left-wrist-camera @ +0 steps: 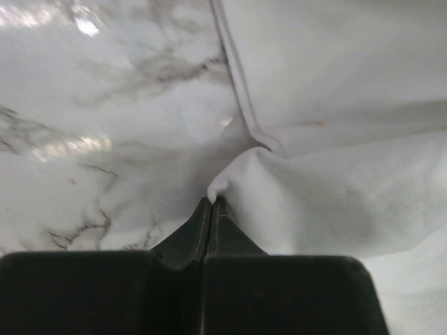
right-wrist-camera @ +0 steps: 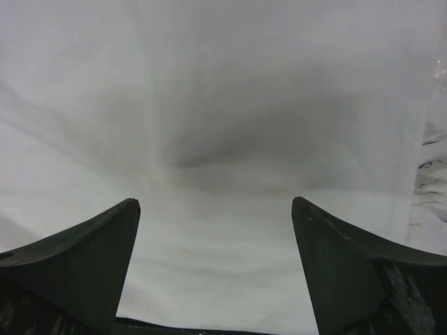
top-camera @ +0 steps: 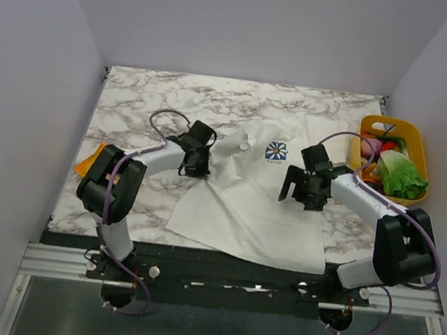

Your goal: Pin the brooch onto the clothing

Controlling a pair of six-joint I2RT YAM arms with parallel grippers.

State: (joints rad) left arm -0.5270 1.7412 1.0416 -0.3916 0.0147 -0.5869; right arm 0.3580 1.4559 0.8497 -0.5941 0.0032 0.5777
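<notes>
- left of the blue flower print (top-camera: 275, 151), on the white t-shirt (top-camera: 243, 210), sits a tiny pale dot that i take for the brooch (top-camera: 244, 146). it is too small to tell whether it is pinned through the cloth or only resting on it.
- further left of the print, at the shirt's edge, the left gripper (top-camera: 196, 160) is closed on a small fold of the white cloth. its wrist view shows the jaws pressed together with a peak of fabric pinched at their tips, beside the marble surface (top-camera: 159, 95).
- right of the print and nearer the robot, the right gripper (top-camera: 300, 188) is over the shirt's front with its jaws wide apart and nothing between them. its wrist view shows only plain white cloth below, and i cannot tell whether it touches.
- neither gripper holds the brooch.
- done, as i judge it: the shirt lies spread on the surface with the print facing up, one edge is held taut, and the brooch is already on the chest area close to the print.
- left, as i judge it: if the brooch is only lying there, the free right gripper must cross to the other side of the print and press or fasten it. if it is fastened, only letting go of the cloth remains.
- far right of the print, off the shirt, a yellow basket (top-camera: 416, 141) of vegetables plays no part.
</notes>
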